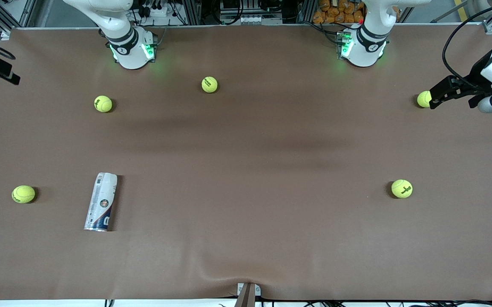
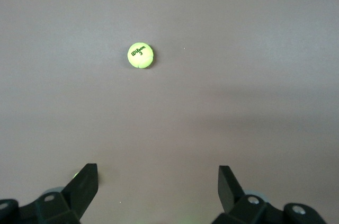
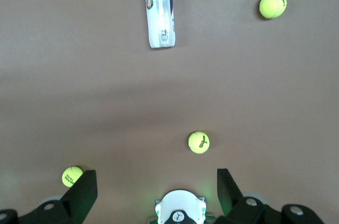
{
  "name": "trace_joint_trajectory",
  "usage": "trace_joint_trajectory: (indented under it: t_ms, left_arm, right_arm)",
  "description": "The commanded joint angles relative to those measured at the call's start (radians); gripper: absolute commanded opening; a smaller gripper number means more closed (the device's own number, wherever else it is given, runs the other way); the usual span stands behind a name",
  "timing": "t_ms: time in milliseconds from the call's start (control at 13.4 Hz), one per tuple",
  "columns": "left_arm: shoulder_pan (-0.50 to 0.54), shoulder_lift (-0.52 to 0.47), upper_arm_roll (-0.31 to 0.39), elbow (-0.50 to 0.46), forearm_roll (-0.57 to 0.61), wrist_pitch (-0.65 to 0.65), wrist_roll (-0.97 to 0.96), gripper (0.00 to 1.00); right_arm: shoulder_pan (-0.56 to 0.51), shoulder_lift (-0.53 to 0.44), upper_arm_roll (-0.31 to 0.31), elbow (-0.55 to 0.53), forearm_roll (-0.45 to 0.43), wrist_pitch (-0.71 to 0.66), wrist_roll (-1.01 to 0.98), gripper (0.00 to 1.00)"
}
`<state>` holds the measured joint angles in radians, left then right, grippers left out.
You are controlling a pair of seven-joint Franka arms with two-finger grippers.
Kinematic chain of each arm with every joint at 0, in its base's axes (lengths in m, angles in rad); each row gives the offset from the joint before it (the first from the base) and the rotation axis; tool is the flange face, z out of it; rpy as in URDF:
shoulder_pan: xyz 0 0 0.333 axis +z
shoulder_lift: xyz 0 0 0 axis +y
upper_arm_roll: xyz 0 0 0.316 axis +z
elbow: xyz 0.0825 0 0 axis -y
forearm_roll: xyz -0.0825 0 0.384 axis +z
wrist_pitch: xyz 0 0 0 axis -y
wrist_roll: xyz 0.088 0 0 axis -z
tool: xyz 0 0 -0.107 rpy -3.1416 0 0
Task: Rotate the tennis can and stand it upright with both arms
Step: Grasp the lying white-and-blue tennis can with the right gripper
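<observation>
The tennis can [image 1: 101,201] lies on its side on the brown table, toward the right arm's end, with its silvery rim at the end nearer the front camera. It also shows in the right wrist view [image 3: 159,9]. My right gripper [image 3: 157,179] is open and empty, high over its own green-lit base [image 3: 180,208], and shows at the left edge of the front view. My left gripper [image 1: 433,99] is open and empty over the left arm's end of the table; its fingers [image 2: 85,184] stand wide apart. Both grippers are far from the can.
Yellow tennis balls lie scattered: one [image 1: 23,194] beside the can, two [image 1: 103,103] [image 1: 209,84] near the right arm's base [image 1: 130,47], one [image 1: 401,188] toward the left arm's end, seen in the left wrist view [image 2: 141,55], and one [image 1: 423,99] by the left gripper.
</observation>
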<state>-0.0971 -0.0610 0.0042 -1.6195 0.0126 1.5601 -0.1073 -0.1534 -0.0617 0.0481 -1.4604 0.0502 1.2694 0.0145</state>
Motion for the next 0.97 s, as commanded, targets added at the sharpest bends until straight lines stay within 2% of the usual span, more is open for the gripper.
trace_joint_trajectory:
  t_ms: [0,300,599,749,899]
  left_arm:
    - [0.003,-0.002,-0.004,0.013,0.033,-0.017,-0.015,1.00]
    - [0.022,0.010,-0.006,0.070,0.064,-0.044,-0.003,1.00]
    - [0.033,0.009,-0.003,0.064,0.064,-0.052,-0.019,1.00]
    - [0.078,-0.003,-0.010,0.070,0.058,-0.077,0.017,1.00]
    - [0.079,-0.025,-0.016,0.073,0.053,-0.078,0.032,1.00]
  right_arm:
    - [0.003,-0.039,-0.005,-0.031,-0.004,-0.013,0.016,1.00]
    - [0.002,-0.046,-0.025,-0.031,-0.004,-0.010,0.012,1.00]
    - [0.002,-0.020,-0.036,-0.057,-0.006,0.010,0.004,1.00]
    - [0.003,0.075,-0.036,-0.052,-0.006,0.031,0.002,1.00]
    - [0.000,0.182,-0.036,-0.044,-0.006,0.103,-0.005,1.00]
